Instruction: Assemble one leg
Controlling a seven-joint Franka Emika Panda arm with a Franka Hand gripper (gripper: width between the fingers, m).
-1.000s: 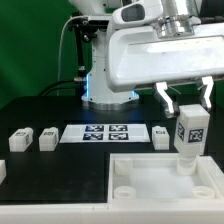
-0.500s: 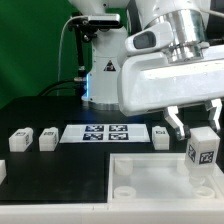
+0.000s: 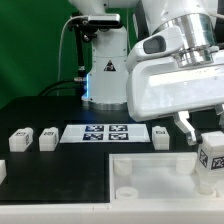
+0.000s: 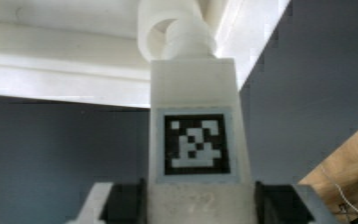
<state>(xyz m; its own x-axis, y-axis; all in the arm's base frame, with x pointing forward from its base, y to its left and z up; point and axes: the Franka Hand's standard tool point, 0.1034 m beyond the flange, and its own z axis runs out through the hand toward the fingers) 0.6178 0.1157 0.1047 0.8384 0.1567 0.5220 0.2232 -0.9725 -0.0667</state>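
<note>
My gripper (image 3: 203,128) is shut on a white leg (image 3: 212,158) with a black-and-white tag, holding it upright over the far right part of the large white tray (image 3: 150,180). In the wrist view the leg (image 4: 197,110) fills the middle, clamped between my two dark fingers (image 4: 133,203), its screw tip pointing at the tray's round corner hole. Three more legs lie on the black table: one (image 3: 20,139) and another (image 3: 47,138) at the exterior view's left, and one (image 3: 160,135) beside the marker board.
The marker board (image 3: 105,133) lies flat at mid-table. The robot base (image 3: 105,75) stands behind it. A white part (image 3: 2,171) shows at the exterior view's left edge.
My gripper has carried the leg toward the exterior view's right and slightly lower, from above the tray's right corner hole to near the frame's right edge.
</note>
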